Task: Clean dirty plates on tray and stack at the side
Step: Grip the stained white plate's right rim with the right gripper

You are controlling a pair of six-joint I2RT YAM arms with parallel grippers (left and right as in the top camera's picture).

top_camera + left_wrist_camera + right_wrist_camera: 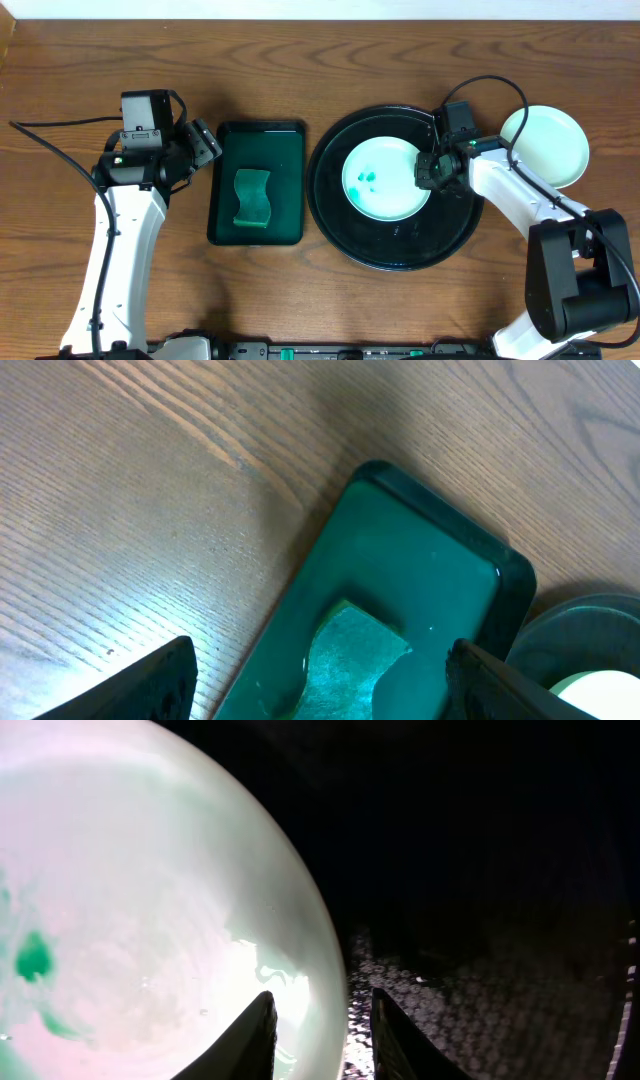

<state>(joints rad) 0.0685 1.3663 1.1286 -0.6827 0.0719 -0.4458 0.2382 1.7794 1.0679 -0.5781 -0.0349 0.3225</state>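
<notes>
Right wrist view, nearest first: what is at your fingers?

Me: My right claw (322, 1010) stands narrow. Its two dark fingers (255, 1040) are parted a little, and the rim of a round white shallow plate (150, 870) runs up between them. One finger is over the plate, the other over the glossy round black tray (480, 840) beneath it. I cannot tell whether either pad touches the rim.

Is that plate dirty?

Me: Yes. Teal-green smears (33, 958) sit on its pale cyan-tinted face, to the left of my fingers.

Overhead now: where does all that lie?

Me: The smeared plate lies flat inside the black tray, near its middle, and my right claw is at the plate's right edge. Another round white plate (545, 145), its face plain and pale, rests on the brown wooden table (320, 60). It is just beside the black tray's right rim, on the far side of my right forearm.

And farther left?

Me: A dark green rectangular tray (225, 215) sits close beside the black tray's left rim, with a wavy green sponge (253, 197) lying in it. My left claw (205, 143) hangs by that green tray's far left corner with its jaws spread wide. Its own camera looks down between them at the sponge and the green tray's corner.
</notes>
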